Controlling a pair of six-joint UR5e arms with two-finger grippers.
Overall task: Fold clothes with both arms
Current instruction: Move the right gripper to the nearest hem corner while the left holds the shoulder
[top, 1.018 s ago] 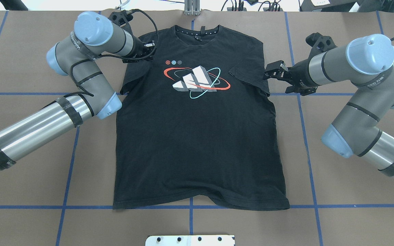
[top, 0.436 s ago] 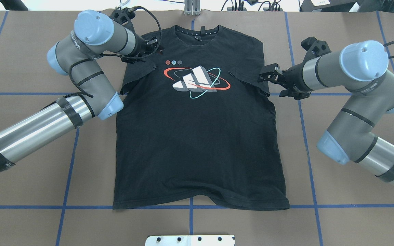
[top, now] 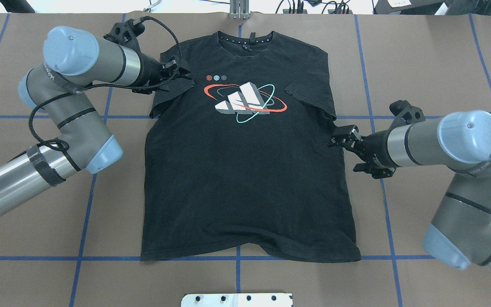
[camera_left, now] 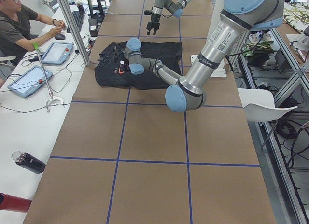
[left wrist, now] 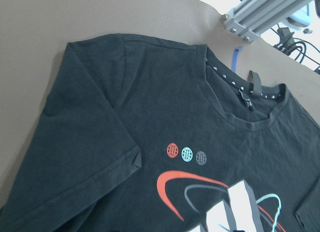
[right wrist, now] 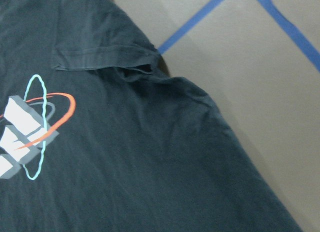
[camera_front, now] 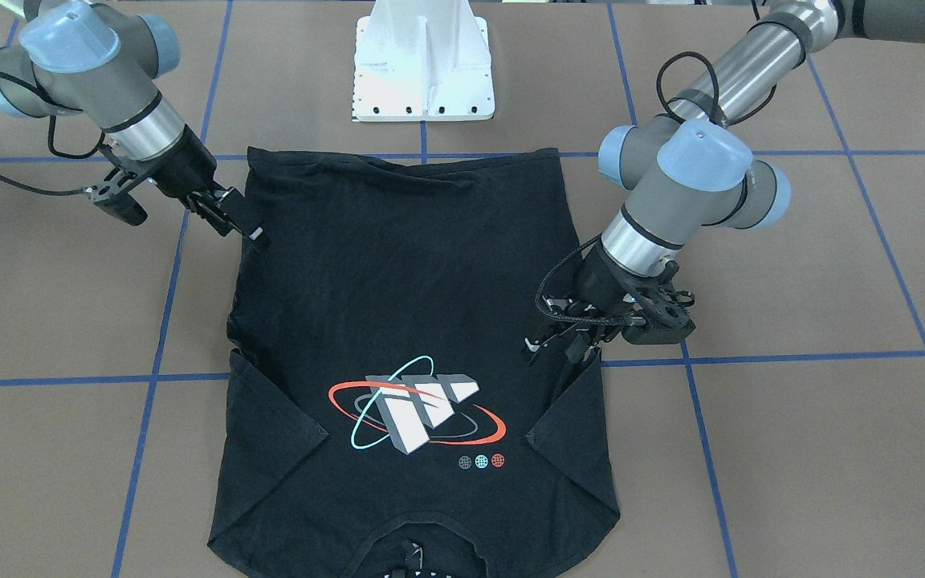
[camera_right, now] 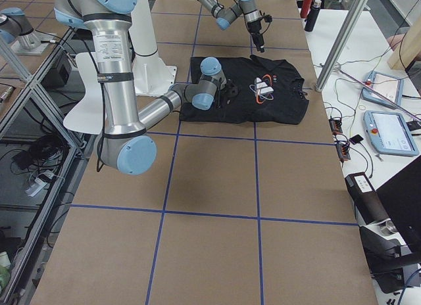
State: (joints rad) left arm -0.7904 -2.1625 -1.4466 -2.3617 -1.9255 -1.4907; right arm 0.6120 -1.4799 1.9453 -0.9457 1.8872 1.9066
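Observation:
The black T-shirt (top: 245, 179) lies flat and face up on the brown table, collar at the far edge, with both short sleeves lying angled in against the chest. Its red and teal ringed graphic (top: 245, 102) shows fully. My left gripper (top: 178, 72) hovers over the left sleeve near the shoulder, jaws apart and holding nothing. My right gripper (top: 340, 138) sits at the shirt's right side edge below the sleeve, also open and empty. From across the table, the left gripper (camera_front: 551, 347) and right gripper (camera_front: 239, 221) flank the shirt (camera_front: 398, 281). Both wrist views show cloth and table.
The white pedestal base (camera_front: 424, 64) stands just beyond the shirt's hem. Blue tape lines (top: 88, 204) grid the table. An aluminium post (top: 239, 10) rises behind the collar. A person (camera_left: 19, 26) sits at tablets beside the table's far side.
The right gripper has moved from the right sleeve down along the shirt's side edge, toward the robot. The left arm's elbow swung outward to the left, its gripper staying near the left sleeve.

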